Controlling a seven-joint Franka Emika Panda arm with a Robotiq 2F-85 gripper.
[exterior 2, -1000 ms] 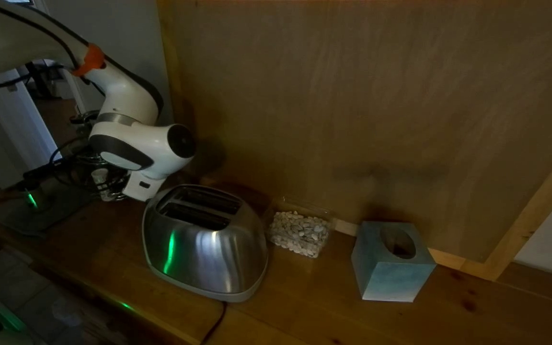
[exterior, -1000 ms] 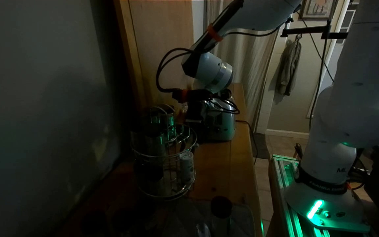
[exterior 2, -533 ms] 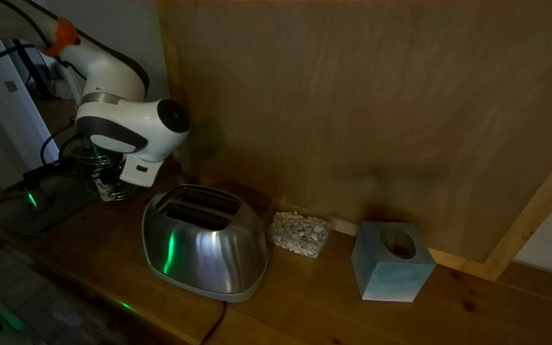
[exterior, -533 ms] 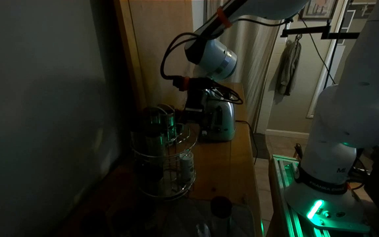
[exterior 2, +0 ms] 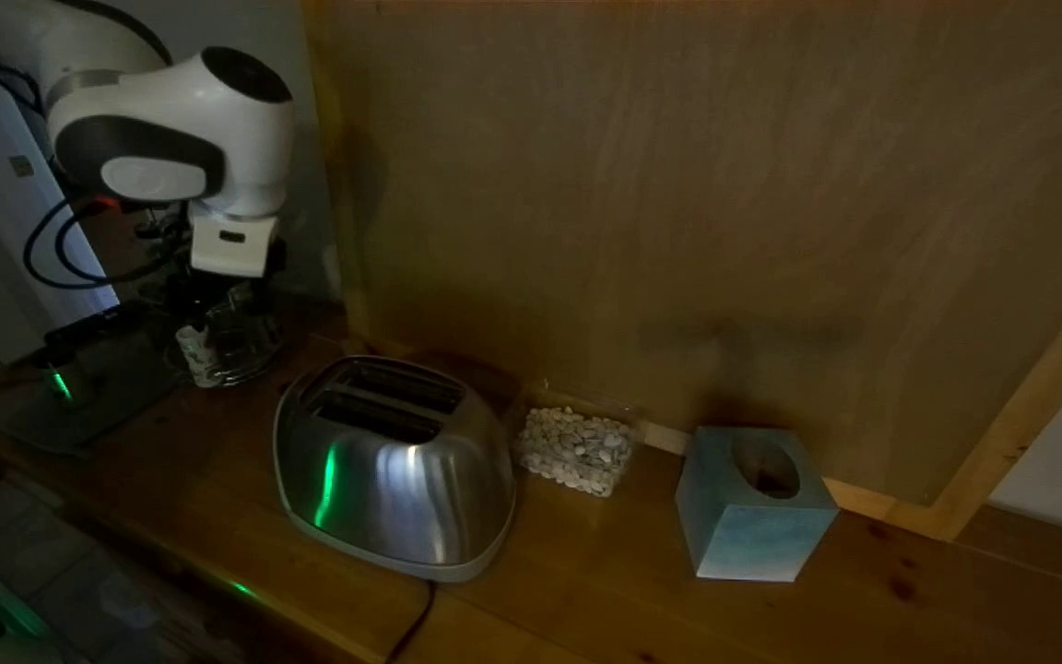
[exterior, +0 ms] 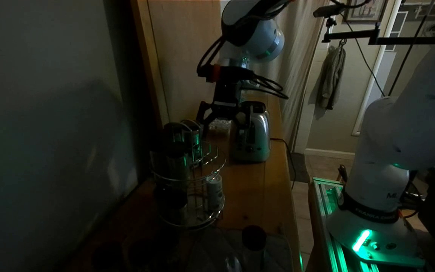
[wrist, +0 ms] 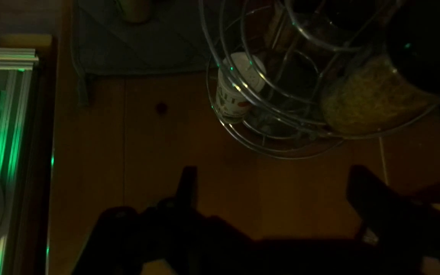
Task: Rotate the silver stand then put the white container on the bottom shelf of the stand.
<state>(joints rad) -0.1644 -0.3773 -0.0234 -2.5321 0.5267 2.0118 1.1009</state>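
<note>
A robot gripper hangs low in the wrist view, jaws spread wide around only air, as a white container sits on the bottom shelf of a silver stand at the frame's upper centre.

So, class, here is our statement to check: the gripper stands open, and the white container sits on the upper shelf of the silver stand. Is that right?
Not quite: the level is wrong. The wrist view shows the white container on the bottom shelf of the silver stand. The gripper does stand open, as stated.
</note>
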